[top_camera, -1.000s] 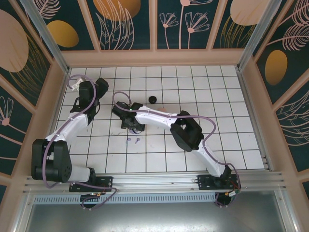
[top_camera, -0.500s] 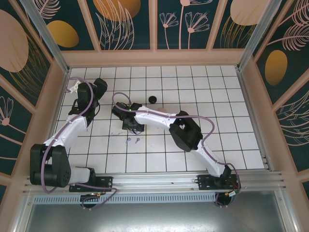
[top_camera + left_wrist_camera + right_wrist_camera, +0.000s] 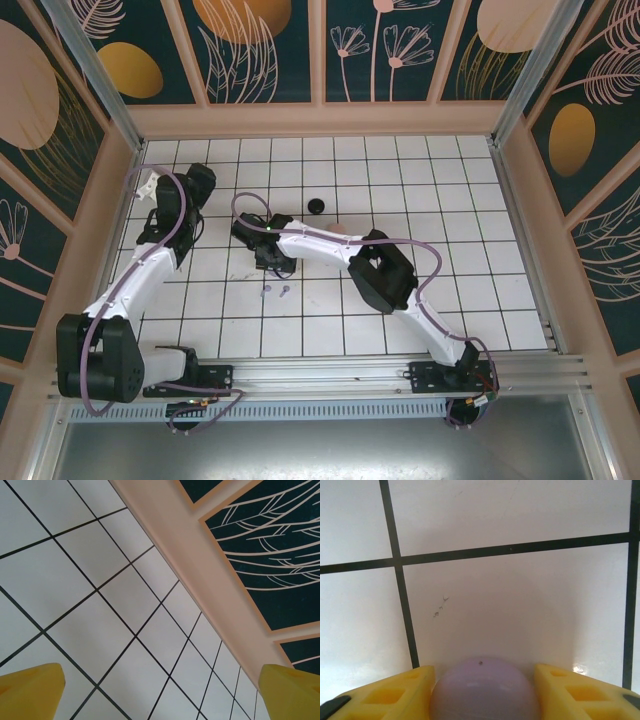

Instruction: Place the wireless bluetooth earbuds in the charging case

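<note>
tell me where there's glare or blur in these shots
Right wrist view: the lilac dome in the right claw is soft, too close to focus; a small glare spot sits on the tile beside it. Left wrist view: the yellow tips of the left claw are blurred, the tiles sharp. Top external view: even light, no harsh glare.

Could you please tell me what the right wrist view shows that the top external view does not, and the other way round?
Right wrist view: a lilac rounded object close up, snug between the yellow fingers of the right gripper. Top external view: both whole arms, the left gripper towards the far-left corner, two tiny lilac earbuds lying nearer the bases, and a black round object farther back. Shared: the white tiled table with black grid lines, and the right gripper.
</note>
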Robot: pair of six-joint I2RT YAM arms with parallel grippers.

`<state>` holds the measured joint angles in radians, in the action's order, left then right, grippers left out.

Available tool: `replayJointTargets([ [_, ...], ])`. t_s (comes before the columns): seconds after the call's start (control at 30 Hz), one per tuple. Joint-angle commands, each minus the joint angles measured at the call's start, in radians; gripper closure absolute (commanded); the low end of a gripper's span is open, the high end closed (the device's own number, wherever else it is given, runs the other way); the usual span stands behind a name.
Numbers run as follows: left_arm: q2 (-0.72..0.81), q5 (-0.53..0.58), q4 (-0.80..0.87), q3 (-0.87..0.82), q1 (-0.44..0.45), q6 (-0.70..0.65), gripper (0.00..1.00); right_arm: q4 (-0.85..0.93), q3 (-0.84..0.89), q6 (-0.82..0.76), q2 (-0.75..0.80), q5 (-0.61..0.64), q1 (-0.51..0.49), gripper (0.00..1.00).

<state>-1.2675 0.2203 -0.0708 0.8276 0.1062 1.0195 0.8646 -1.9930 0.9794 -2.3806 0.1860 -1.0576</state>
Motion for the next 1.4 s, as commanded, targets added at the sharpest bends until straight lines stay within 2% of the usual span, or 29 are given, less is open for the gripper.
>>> replayJointTargets([
  [0.0, 0.020, 0.025, -0.008, -0.019, -0.007, 0.014, 0.01, 0.000, -0.017, 0.007, -0.031, -0.014, -0.018, 0.53],
  [0.2, 0.033, 0.026, 0.003, -0.018, -0.007, -0.006, 0.01, -0.039, 0.020, 0.011, 0.014, -0.007, -0.024, 0.62],
  [0.47, 0.095, -0.015, -0.076, -0.081, -0.007, -0.097, 0.01, -0.105, 0.121, 0.009, 0.146, 0.040, -0.019, 0.63],
  [0.8, 0.150, -0.238, -0.245, -0.208, -0.007, -0.204, 0.03, -0.212, 0.323, -0.004, 0.351, 0.062, 0.057, 0.63],
  [1.0, 0.144, -0.463, -0.497, -0.336, -0.005, -0.179, 0.04, -0.309, 0.466, -0.004, 0.488, 0.032, 0.140, 0.63],
  [1.2, 0.097, -0.618, -0.938, -0.510, 0.007, -0.059, 0.02, -0.393, 0.552, 0.016, 0.596, -0.029, 0.239, 0.63],
  [1.37, 0.015, -0.697, -1.023, -0.492, 0.079, -0.102, 0.03, -0.441, 0.570, 0.030, 0.637, -0.078, 0.295, 0.62],
])
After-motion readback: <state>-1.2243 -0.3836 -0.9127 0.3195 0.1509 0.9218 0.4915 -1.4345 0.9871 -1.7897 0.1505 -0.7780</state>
